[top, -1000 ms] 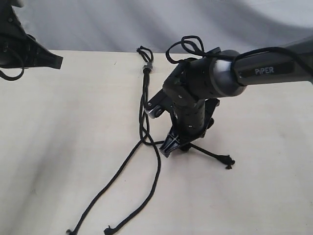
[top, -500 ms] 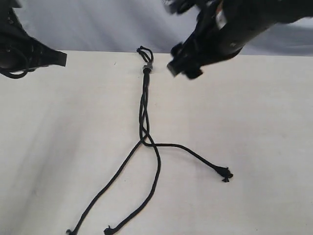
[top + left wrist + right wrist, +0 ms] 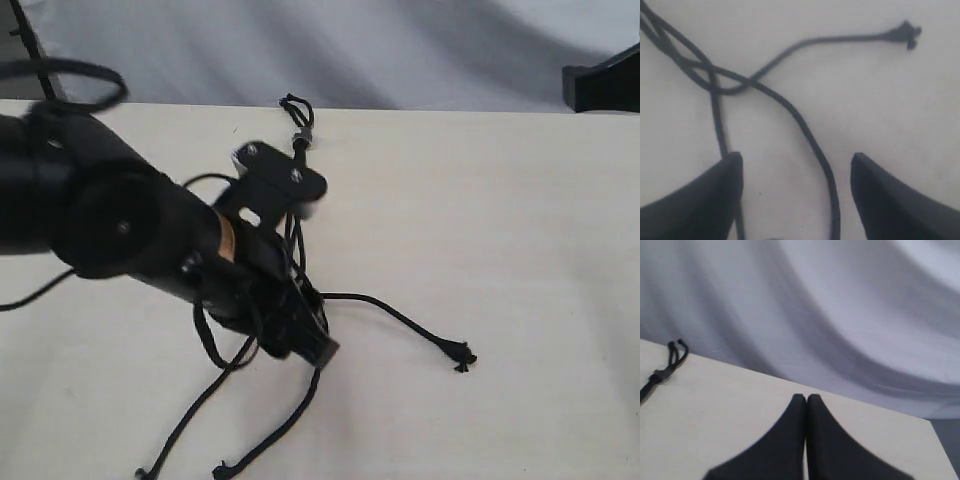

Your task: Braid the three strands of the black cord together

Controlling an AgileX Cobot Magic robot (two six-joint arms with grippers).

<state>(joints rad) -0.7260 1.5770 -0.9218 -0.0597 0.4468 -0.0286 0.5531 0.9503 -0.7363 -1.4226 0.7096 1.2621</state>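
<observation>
The black cord (image 3: 300,138) lies flat on the cream table (image 3: 520,230), its loop (image 3: 293,103) at twelve o'clock by the far edge and the three strands (image 3: 362,296) trailing toward six, two reaching the near edge and one splaying to four o'clock, where its frayed tip (image 3: 462,355) rests alone. The left gripper (image 3: 796,160) is poised over the spot where the strands cross, jaws spread wide and empty, one strand running between its fingers (image 3: 705,200). The right gripper (image 3: 806,401) sits back at two o'clock, pinched closed on nothing, facing a grey cloth (image 3: 840,315).
</observation>
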